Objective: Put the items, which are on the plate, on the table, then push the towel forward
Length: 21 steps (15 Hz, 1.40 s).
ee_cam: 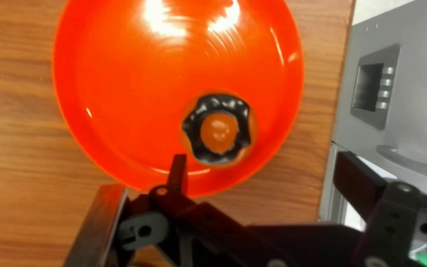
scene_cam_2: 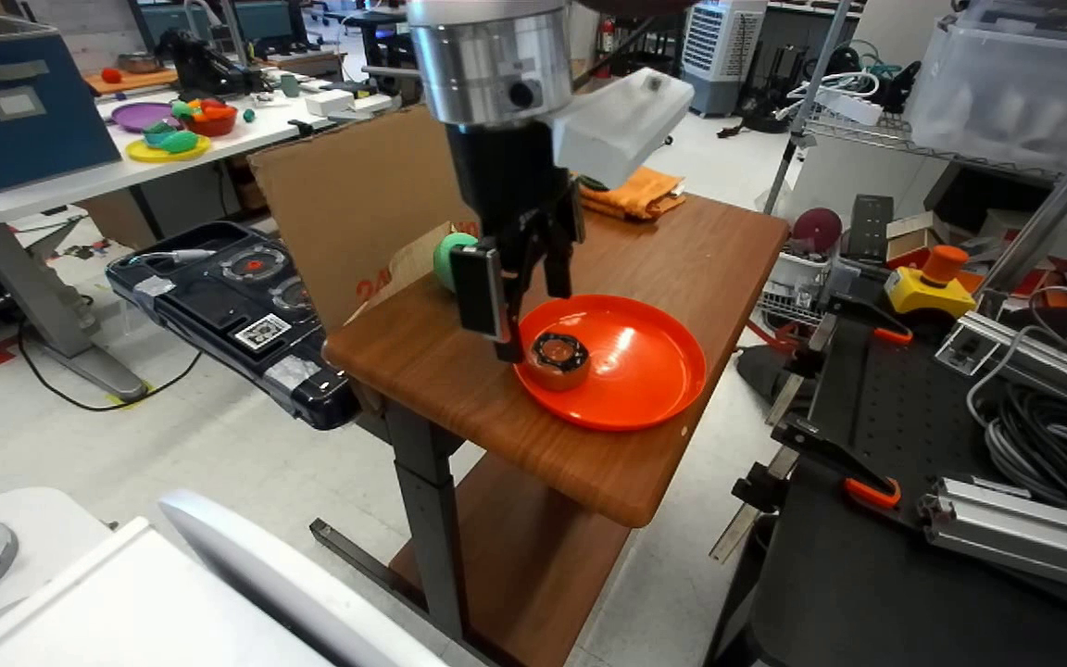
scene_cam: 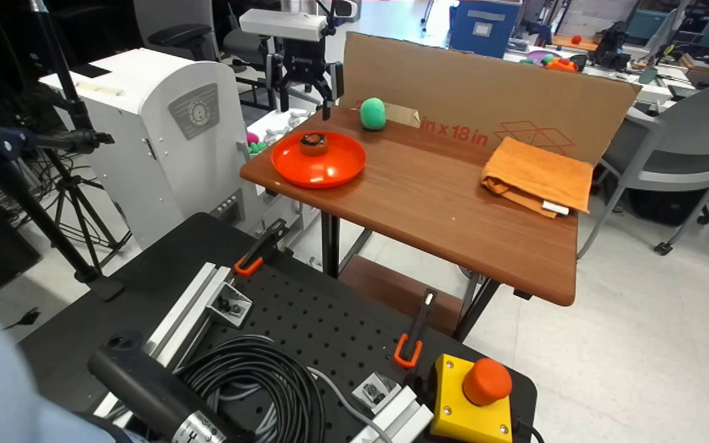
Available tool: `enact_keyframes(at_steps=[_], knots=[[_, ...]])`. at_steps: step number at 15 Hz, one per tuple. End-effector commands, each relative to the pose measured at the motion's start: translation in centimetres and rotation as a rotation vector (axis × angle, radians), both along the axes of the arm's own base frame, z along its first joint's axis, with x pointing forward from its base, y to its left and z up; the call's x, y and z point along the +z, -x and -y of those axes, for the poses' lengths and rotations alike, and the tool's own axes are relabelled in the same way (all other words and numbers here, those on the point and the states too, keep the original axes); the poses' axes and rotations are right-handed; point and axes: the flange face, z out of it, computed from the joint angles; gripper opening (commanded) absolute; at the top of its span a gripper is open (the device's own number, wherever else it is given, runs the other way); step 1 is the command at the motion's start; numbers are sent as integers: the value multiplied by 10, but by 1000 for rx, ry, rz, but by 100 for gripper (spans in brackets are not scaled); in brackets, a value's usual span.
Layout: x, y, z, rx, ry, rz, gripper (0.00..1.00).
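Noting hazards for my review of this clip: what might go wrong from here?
The brown item with the dark ring sits near the rim of the plate, so the open hand may catch that rim and tip the plate. The rounded green ball on the table might roll if bumped. The towel lies near one end of the table, so a long push that way could send it over.

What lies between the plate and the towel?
Bare tabletop: in an exterior view, nothing stands between the plate and the towel. The green ball sits aside, near the cardboard.
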Motion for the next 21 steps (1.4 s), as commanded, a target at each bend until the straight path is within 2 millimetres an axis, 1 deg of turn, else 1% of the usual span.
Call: enact_keyframes(at_steps=[1, 3, 5, 7, 9, 11, 15, 17, 21], knots=[[5, 45, 46, -70, -16, -24, 100], [0, 68, 73, -86, -8, -46, 100], [-6, 91, 94, -90, 14, -38, 100], [-10, 102, 105, -83, 27, -30, 100], [-9, 110, 106, -67, 36, -14, 100], [-3, 109, 104, -47, 40, 16, 100], [14, 90, 100, -11, 51, 77, 100], [17, 81, 95, 0, 44, 85, 100], [18, 65, 77, 21, 31, 91, 100]])
